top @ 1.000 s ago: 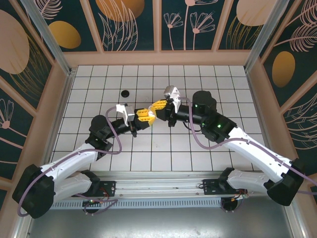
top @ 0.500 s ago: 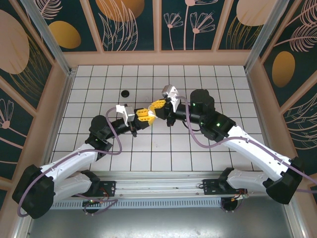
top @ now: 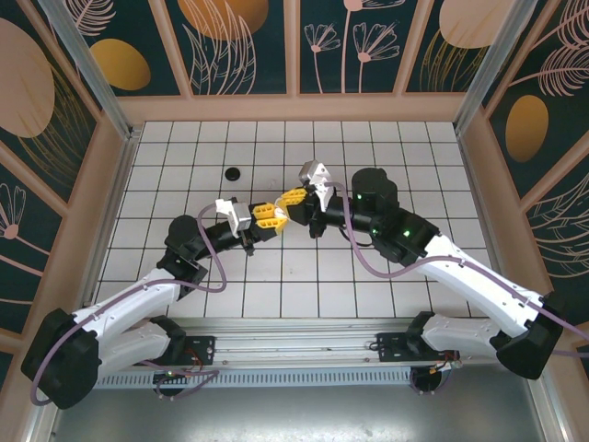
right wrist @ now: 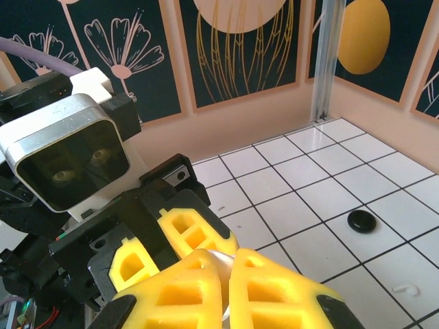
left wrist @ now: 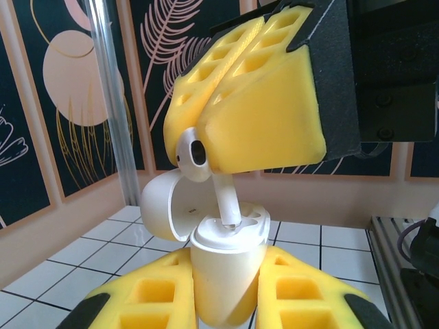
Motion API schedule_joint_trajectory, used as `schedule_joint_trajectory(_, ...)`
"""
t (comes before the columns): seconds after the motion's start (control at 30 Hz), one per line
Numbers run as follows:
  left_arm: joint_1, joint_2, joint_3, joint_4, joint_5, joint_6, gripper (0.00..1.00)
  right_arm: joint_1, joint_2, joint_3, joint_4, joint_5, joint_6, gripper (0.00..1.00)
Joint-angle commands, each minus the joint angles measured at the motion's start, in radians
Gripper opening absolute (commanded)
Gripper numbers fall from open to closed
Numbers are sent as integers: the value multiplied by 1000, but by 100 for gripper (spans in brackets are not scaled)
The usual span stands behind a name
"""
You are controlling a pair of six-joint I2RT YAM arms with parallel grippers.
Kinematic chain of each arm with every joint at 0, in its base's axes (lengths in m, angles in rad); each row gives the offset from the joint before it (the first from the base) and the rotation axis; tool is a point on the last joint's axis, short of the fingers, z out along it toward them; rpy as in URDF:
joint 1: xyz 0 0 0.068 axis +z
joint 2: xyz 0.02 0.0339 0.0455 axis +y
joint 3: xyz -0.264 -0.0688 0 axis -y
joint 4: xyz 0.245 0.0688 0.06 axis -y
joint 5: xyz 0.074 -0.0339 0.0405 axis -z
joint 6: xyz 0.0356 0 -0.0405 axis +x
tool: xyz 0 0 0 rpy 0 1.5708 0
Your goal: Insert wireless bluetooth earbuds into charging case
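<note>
My left gripper (left wrist: 228, 258) is shut on a white charging case (left wrist: 226, 281), held upright with its lid (left wrist: 163, 205) flipped open to the left. Directly above it, my right gripper (left wrist: 254, 103) is shut on a white earbud (left wrist: 221, 195). The earbud's stem points down, and its tip touches a slot in the case top. In the right wrist view, the earbud (right wrist: 222, 258) is a white sliver pinched between the right gripper's (right wrist: 225, 266) yellow fingers, with the left gripper (right wrist: 164, 250) just beyond. From above, the left gripper (top: 267, 216) and right gripper (top: 294, 197) meet over the middle of the tiled floor.
A round black puck (top: 233, 172) lies on the tiles to the back left of the grippers, and is also seen as the puck (right wrist: 361, 221). A small white curved piece (right wrist: 409, 290) lies on a tile near it. Patterned walls enclose the white tiled floor (top: 386, 147).
The right gripper has stayed in place with the earbud, over the case in the left gripper. The left arm has barely moved.
</note>
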Motion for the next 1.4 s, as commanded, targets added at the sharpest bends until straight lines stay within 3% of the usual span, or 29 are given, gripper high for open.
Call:
schedule_joint_trajectory(0.0, -3, -27, 2, 80, -11, 31, 0, 13, -21, 16, -49, 31, 20, 8)
schedule_joint_trajectory(0.37, -4, -36, -10, 83, -14, 37, 0, 13, -99, -17, 51, 87, 25, 8)
schedule_joint_trajectory(0.8, -4, -31, -3, 71, -8, 31, 0, 85, -9, 38, 3, 84, 2, 8)
schedule_joint_trajectory(1.37, -4, -31, 2, 64, -3, 29, 0, 87, -22, 42, -27, 185, -56, 7)
